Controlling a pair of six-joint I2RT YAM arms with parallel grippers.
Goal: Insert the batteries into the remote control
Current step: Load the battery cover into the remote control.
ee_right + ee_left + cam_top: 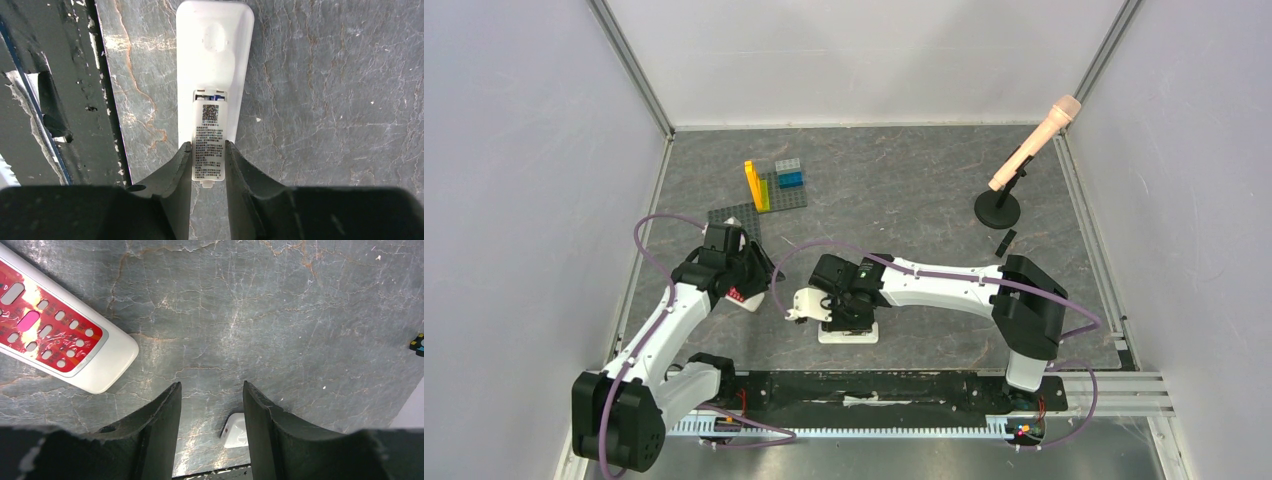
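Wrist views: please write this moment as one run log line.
right pincer: shut on battery cover | white remote: back up, blue battery showing | left pincer: open, empty | red remote: face up

Your left arm (659, 335) stretches forward, left gripper (212, 388) aimed down, jaws apart and empty. Your right arm (944, 283) folds leftward across the middle, right gripper (208, 146) clamped on a cover (210, 125).
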